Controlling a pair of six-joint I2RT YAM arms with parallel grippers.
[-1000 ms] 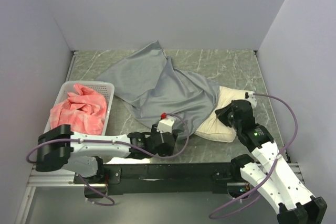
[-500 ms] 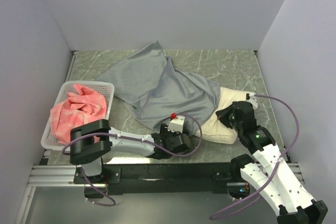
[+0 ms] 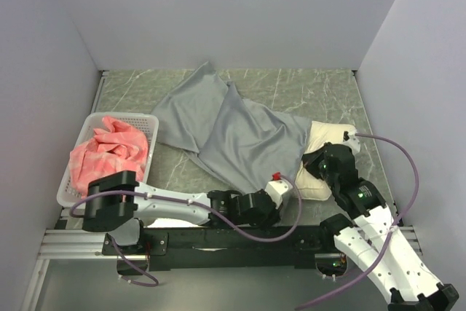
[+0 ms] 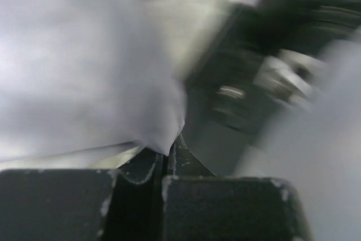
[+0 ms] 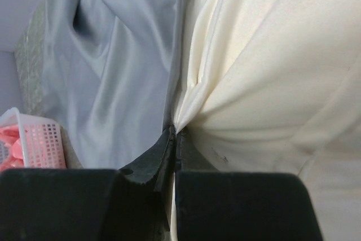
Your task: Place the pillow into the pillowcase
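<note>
Only the wrist views show the grips. In the blurred left wrist view, the left gripper (image 4: 167, 152) has its jaws pressed together on a pinch of the grey pillowcase (image 4: 84, 71). In the right wrist view, the right gripper (image 5: 175, 139) is clamped on a fold of the cream pillow (image 5: 265, 71). The top view gives the layout: the pillowcase is spread on the table (image 3: 306, 89), with its near right corner at the left gripper, and the pillow touches its right edge. The left arm lies low along the near edge, reaching right. The right arm bends forward to the pillow's left end.
</note>
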